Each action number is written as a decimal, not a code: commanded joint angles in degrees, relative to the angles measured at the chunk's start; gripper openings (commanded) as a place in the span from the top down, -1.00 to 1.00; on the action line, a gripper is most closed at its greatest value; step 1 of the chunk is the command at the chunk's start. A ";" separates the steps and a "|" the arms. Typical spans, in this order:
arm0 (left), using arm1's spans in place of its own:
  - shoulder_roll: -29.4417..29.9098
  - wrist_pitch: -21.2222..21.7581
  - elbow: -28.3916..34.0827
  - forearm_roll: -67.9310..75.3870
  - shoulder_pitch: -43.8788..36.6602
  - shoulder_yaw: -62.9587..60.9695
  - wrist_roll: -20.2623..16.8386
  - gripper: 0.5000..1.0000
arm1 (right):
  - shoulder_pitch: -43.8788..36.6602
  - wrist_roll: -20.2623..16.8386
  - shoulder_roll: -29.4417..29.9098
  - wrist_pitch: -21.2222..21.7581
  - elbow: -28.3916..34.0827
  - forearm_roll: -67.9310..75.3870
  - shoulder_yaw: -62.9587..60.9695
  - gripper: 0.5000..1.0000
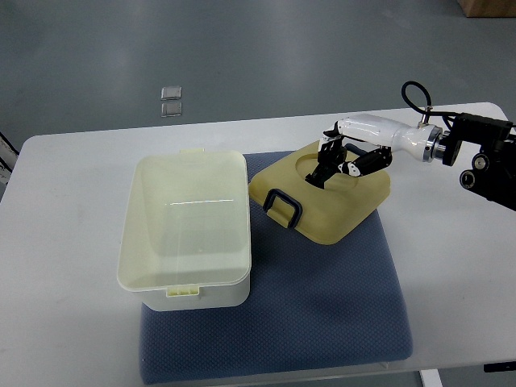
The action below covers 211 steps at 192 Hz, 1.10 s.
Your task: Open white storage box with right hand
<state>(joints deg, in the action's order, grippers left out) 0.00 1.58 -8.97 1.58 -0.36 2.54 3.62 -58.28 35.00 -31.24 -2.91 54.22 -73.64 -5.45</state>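
Box [187, 230], white and translucent, is seen uncovered on the left part of a blue mat [322, 322], its inside bare. Just to its right the yellowish lid [322, 197] is tilted on the mat, its dark handle [284, 207] turned toward the box. The lid's far part is gripped by the right hand [343, 161], whose dark fingers [326, 171] are curled into a round recess there while others are laid across the top. The mat is spread on a white table [72, 177] with rounded corners. Beyond the table a grey floor [242, 48] is seen, marked by two small pale squares [170, 101].
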 commanded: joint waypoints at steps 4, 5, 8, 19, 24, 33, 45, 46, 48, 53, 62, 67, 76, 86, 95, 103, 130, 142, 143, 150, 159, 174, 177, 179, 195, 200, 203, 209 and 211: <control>0.00 0.00 0.00 0.00 0.01 0.01 -0.01 -1.00 | 0.80 0.00 0.83 -0.34 0.00 -0.02 0.09 1.00; 0.00 0.00 0.00 0.00 0.01 0.01 -0.01 -1.00 | 0.80 0.00 0.83 -0.34 0.00 -0.02 0.00 1.00; 0.00 0.00 0.00 0.00 0.01 0.01 -0.01 -1.00 | 0.89 0.00 0.83 -0.43 0.00 -0.02 0.09 1.00; 0.00 0.00 0.00 0.00 0.01 0.01 -0.01 -1.00 | 1.15 0.00 0.91 -0.52 0.00 -0.02 0.00 1.00; 0.00 0.00 0.00 0.00 0.01 0.01 -0.01 -1.00 | 1.33 0.00 0.91 -0.52 0.00 -0.02 0.00 0.99; 0.00 0.00 0.00 0.00 0.01 0.01 -0.01 -1.00 | 1.59 0.00 1.00 -0.52 0.00 -0.02 -0.08 0.86; 0.00 0.00 0.00 0.00 0.01 0.01 -0.01 -1.00 | 1.85 0.00 1.35 -0.61 0.00 0.34 -0.17 0.58; 0.00 0.00 0.00 0.00 0.01 0.01 -0.01 -1.00 | 1.85 0.00 1.53 -0.61 0.00 0.60 -0.17 0.48; 0.00 0.00 0.00 0.00 0.01 0.01 -0.01 -1.00 | 2.03 0.00 1.62 -0.69 -0.08 0.69 -0.26 0.35; 0.00 0.00 0.00 0.00 0.01 0.01 -0.01 -1.00 | 2.12 0.00 1.88 -0.78 -0.08 0.86 -0.61 0.08; 0.00 0.00 0.00 0.00 0.01 -0.08 -0.01 -1.00 | 2.47 0.00 2.41 -0.70 -0.35 1.04 -0.79 -0.27; 0.00 0.00 0.00 0.00 0.01 0.01 -0.01 -1.00 | 2.64 0.00 2.50 -0.69 -0.52 1.04 -0.79 -0.29; 0.00 0.00 0.00 0.00 0.01 -0.08 -0.01 -1.00 | 2.73 0.00 2.58 -0.52 -0.70 1.13 -0.79 -0.31; 0.00 0.00 0.00 0.00 0.01 0.01 -0.01 -1.00 | 2.73 0.00 2.58 -0.52 -0.70 1.13 -0.79 -0.37; 0.00 0.00 0.00 0.00 0.01 0.01 -0.01 -1.00 | 2.73 0.00 2.58 -0.43 -0.70 1.13 -0.70 -0.42; 0.00 0.00 0.00 0.00 0.01 0.01 -0.01 -1.00 | 2.73 0.00 2.58 -0.43 -0.70 1.22 -0.70 -0.43; 0.00 0.00 0.00 0.00 0.01 0.01 -0.01 -1.00 | 2.64 0.00 2.32 -0.34 -0.70 2.89 -0.88 -0.64; 0.00 0.00 0.00 0.00 0.01 0.01 -0.01 -1.00 | 2.56 0.00 2.14 -0.34 -0.70 4.82 -0.96 -0.68; 0.00 0.00 0.00 0.00 0.01 0.01 -0.01 -1.00 | 2.56 0.00 2.14 -0.34 -0.70 5.17 -1.05 -0.68; 0.00 0.00 0.00 0.00 0.01 0.01 -0.01 -1.00 | 2.47 0.00 2.14 -0.34 -0.70 6.48 -1.05 -0.69; 0.00 0.00 0.00 0.00 0.01 -0.08 -0.01 -1.00 | 2.38 0.00 2.14 -0.08 -0.70 8.95 -1.75 -0.69; 0.00 0.00 0.00 0.00 0.01 0.01 -0.01 -1.00 | 2.56 0.00 2.49 1.94 -0.70 15.79 -4.39 -0.69; 0.00 0.00 0.00 0.00 0.01 0.01 -0.01 -1.00 | 2.56 0.00 2.50 2.56 -0.70 16.77 -4.66 -0.69; 0.00 0.00 0.00 0.00 0.01 0.01 -0.01 -1.00 | 2.56 0.00 2.50 3.25 -0.70 17.82 -4.92 -0.69; 0.00 0.00 0.00 0.00 0.01 0.01 -0.01 -1.00 | 2.64 0.00 2.50 10.47 -1.49 28.20 -7.99 -0.69; 0.00 0.00 0.00 0.00 0.01 0.01 -0.01 -1.00 | 2.64 0.00 2.58 13.10 -2.10 32.84 -9.22 -0.69; 0.00 0.00 0.00 0.00 0.01 0.01 -0.01 -1.00 | 2.64 0.00 2.58 13.72 -2.19 34.44 -9.58 -0.68; 0.00 0.00 0.00 0.00 0.01 0.01 -0.01 -1.00 | 2.82 0.00 2.58 15.48 -2.72 39.27 -10.54 -0.69; 0.00 0.00 0.00 0.00 0.01 0.01 -0.01 -1.00 | 2.91 0.00 2.58 15.83 -2.81 40.68 -10.81 -0.68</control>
<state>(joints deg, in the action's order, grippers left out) 0.00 1.58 -8.97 1.58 -0.36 2.53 3.58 -55.72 35.00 -28.71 6.73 52.71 -46.28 -13.08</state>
